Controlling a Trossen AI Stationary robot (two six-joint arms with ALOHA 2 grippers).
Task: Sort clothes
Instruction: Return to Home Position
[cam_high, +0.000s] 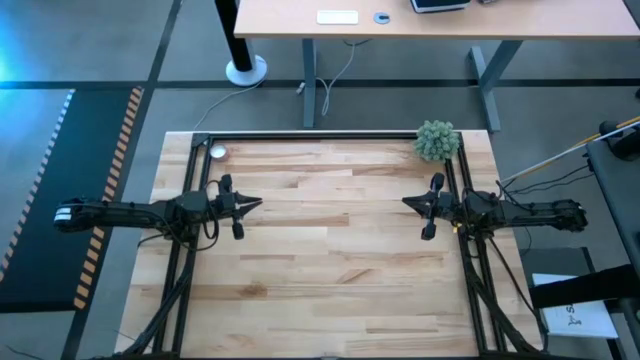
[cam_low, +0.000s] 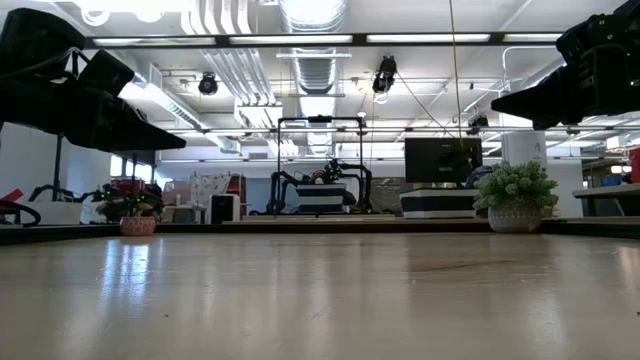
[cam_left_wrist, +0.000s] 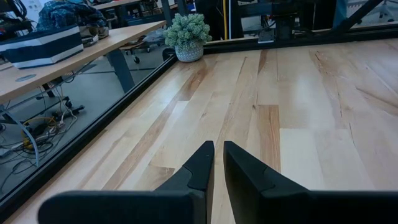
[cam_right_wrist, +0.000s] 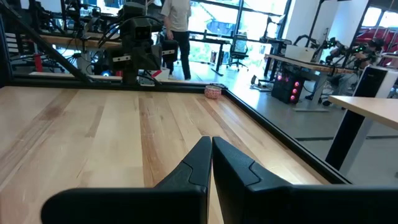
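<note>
No clothes and no basket are on the wooden table. My left gripper (cam_high: 258, 203) hangs above the wooden table (cam_high: 330, 290) at its left side, fingers shut and pointing toward the table's right; it also shows in its own wrist view (cam_left_wrist: 217, 147). My right gripper (cam_high: 405, 201) hangs at the right side, fingers shut and pointing toward the table's left; it also shows in its own wrist view (cam_right_wrist: 210, 140). Both are empty and face each other across the bare middle of the table.
A small fuzzy green plant in a pot (cam_high: 437, 140) stands at the table's far right corner and shows in the low view (cam_low: 515, 197). A small round bowl-like object (cam_high: 217, 152) sits at the far left corner. A black frame rail (cam_high: 320, 138) runs along the table's edges.
</note>
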